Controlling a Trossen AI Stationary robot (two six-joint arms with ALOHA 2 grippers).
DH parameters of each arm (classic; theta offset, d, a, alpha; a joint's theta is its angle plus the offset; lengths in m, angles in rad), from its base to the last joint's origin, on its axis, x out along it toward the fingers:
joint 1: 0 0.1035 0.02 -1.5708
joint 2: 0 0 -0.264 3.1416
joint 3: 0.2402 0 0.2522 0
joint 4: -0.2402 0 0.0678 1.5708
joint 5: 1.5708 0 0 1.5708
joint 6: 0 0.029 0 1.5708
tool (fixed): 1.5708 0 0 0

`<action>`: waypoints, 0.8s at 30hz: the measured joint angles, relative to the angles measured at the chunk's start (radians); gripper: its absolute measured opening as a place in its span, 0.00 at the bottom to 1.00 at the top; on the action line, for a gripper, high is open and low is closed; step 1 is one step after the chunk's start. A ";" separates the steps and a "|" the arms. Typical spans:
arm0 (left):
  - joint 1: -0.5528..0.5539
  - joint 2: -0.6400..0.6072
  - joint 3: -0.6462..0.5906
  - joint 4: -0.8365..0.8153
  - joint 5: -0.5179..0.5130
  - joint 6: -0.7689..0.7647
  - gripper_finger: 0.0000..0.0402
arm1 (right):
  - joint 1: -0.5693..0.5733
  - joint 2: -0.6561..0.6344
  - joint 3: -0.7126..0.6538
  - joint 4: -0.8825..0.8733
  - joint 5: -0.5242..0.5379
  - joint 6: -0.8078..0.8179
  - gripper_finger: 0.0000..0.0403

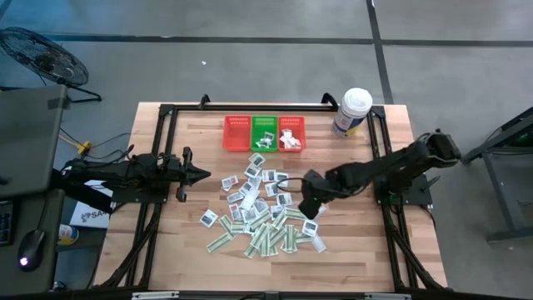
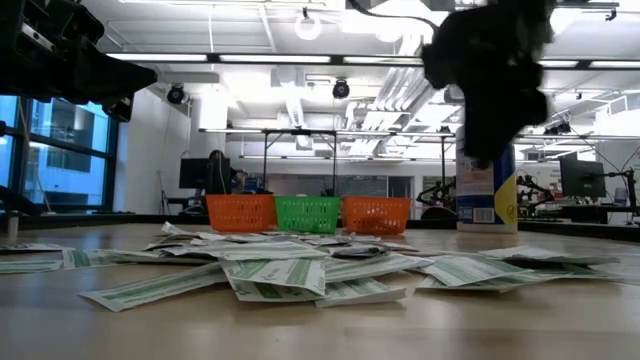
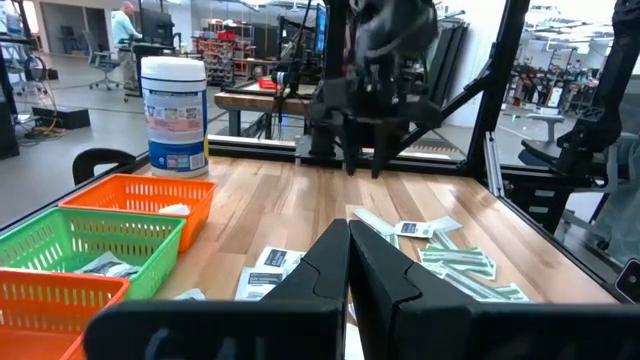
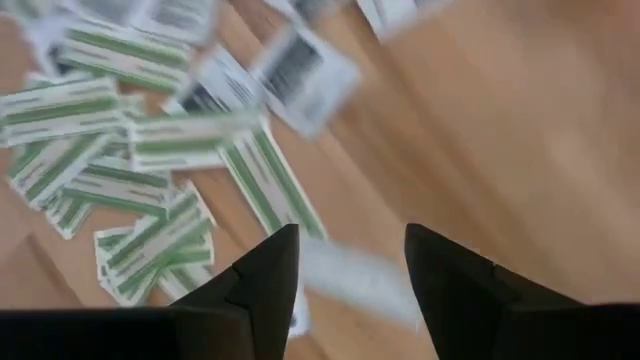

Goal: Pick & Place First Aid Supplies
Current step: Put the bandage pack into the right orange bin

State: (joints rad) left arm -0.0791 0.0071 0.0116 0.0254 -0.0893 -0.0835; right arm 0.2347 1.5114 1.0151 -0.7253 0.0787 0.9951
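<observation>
the first aid packets (image 1: 260,212) are being shown scattered across the middle of the wooden table (image 1: 166,250), a loose heap of squarish white packets with dark print and narrow green-and-white strips, some overlapping. the right gripper (image 1: 301,204) is being held low over the right edge of that heap, its arm reaching in from the table's right side; in the right wrist view its two dark fingers (image 4: 262,275) are being kept clearly apart, with green-striped strips (image 4: 270,185) and a printed white packet (image 4: 305,75) lying on the wood beyond them, and nothing is seen clamped between them. the left gripper (image 1: 202,173) is being held at the left side of the table, pointing toward the heap, with its fingers (image 3: 325,270) pressed together. at the far edge three mesh baskets are being shown side by side and touching: a red one (image 1: 236,133), a green one (image 1: 264,133) and another red one (image 1: 291,133), and a few packets are lying in the green and the right-hand one. a white cylindrical tub with a blue label (image 1: 351,112) is standing upright near the baskets' right end.
</observation>
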 joint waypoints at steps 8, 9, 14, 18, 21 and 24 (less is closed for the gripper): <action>0.000 0.000 0.000 0.000 0.000 0.000 0.00 | 0.068 0.033 -0.091 0.016 0.029 0.263 0.56; 0.000 0.000 0.000 0.000 0.000 0.000 0.00 | 0.070 0.040 -0.094 0.025 0.019 0.285 0.58; 0.000 0.000 0.000 0.000 0.000 0.000 0.00 | 0.079 0.099 -0.093 0.054 -0.001 0.298 0.71; 0.000 0.000 0.000 0.000 0.000 0.000 0.00 | 0.095 0.152 -0.070 0.060 -0.002 0.284 0.75; 0.000 0.000 0.000 0.000 0.000 0.000 0.00 | 0.103 0.191 -0.067 0.062 0.003 0.277 0.75; 0.000 0.000 0.000 0.000 0.000 0.000 0.00 | 0.102 0.227 -0.062 0.074 -0.012 0.264 0.74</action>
State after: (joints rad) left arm -0.0791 0.0071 0.0116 0.0254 -0.0894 -0.0834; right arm 0.3367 1.7386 0.9527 -0.6518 0.0666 1.2591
